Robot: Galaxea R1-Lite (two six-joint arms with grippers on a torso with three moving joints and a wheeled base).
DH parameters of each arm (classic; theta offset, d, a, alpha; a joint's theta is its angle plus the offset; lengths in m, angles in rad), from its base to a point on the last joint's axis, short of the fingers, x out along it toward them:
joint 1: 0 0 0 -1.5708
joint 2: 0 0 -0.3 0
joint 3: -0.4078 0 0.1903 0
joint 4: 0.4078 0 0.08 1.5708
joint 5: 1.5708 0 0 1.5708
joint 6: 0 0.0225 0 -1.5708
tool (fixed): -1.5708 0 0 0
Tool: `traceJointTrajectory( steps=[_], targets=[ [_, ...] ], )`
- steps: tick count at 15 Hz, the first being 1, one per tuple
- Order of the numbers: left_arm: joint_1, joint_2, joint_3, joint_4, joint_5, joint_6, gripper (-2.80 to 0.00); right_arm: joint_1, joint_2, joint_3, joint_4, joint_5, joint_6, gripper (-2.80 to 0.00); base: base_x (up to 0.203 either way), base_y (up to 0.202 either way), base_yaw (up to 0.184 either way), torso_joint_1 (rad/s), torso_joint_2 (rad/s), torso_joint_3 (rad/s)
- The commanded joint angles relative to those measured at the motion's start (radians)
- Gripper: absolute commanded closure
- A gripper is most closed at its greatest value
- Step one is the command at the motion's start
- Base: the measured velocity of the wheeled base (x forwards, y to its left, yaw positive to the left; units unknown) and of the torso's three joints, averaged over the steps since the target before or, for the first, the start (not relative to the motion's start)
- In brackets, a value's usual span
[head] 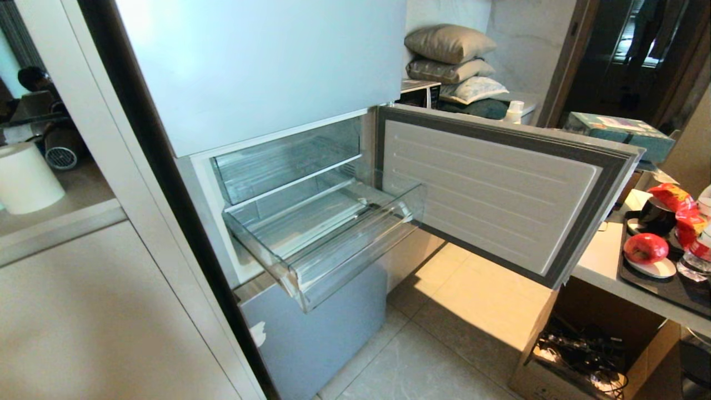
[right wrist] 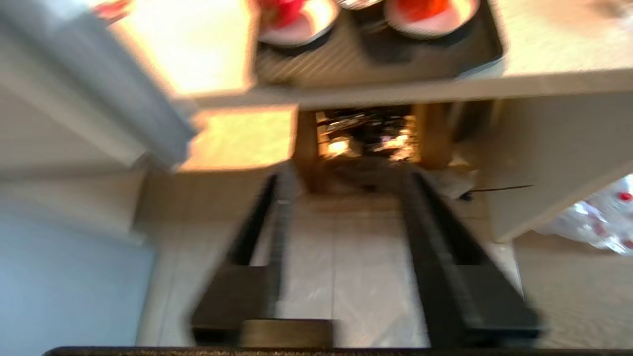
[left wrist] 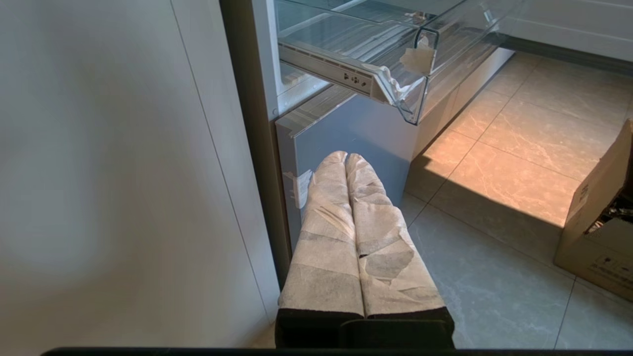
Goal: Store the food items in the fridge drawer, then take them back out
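The fridge door (head: 500, 189) stands swung open at centre right of the head view. The fridge drawer (head: 328, 244) is pulled out at centre frame, with nothing visible inside. The counter (head: 602, 261) runs along the right edge and carries a dark tray (head: 666, 286). The red fruit (head: 645, 248) rests on a small white dish on that tray; the orange fruit (right wrist: 420, 6) sits on a second dish beside it, at the top of the right wrist view. The right hand (right wrist: 346, 188) is partly open and empty, pointing toward the counter. The left hand (left wrist: 346, 160) is closed and empty, low before the fridge.
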State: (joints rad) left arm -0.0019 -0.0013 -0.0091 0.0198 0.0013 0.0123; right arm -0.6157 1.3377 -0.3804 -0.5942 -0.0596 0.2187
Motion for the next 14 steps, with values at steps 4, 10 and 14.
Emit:
traceJointTrajectory(
  steps=[4, 10, 14],
  targets=[
    [0.0, 0.001, 0.0, 0.0, 0.0, 0.001, 0.0, -0.096, 0.508, -0.192, -0.342, 0.021, -0.004, -2.8, 0.0, 0.0, 0.0, 0.0, 0.0, 0.0],
    [0.0, 0.001, 0.0, 0.0, 0.0, 0.0, 0.0, -0.214, 0.782, -0.485, -0.4, 0.1, -0.063, -2.8, 0.0, 0.0, 0.0, 0.0, 0.0, 0.0],
    [0.0, 0.001, 0.0, 0.0, 0.0, 0.0, 0.0, -0.244, 0.873, -0.578, -0.402, 0.108, -0.106, -2.8, 0.0, 0.0, 0.0, 0.0, 0.0, 0.0]
  ],
)
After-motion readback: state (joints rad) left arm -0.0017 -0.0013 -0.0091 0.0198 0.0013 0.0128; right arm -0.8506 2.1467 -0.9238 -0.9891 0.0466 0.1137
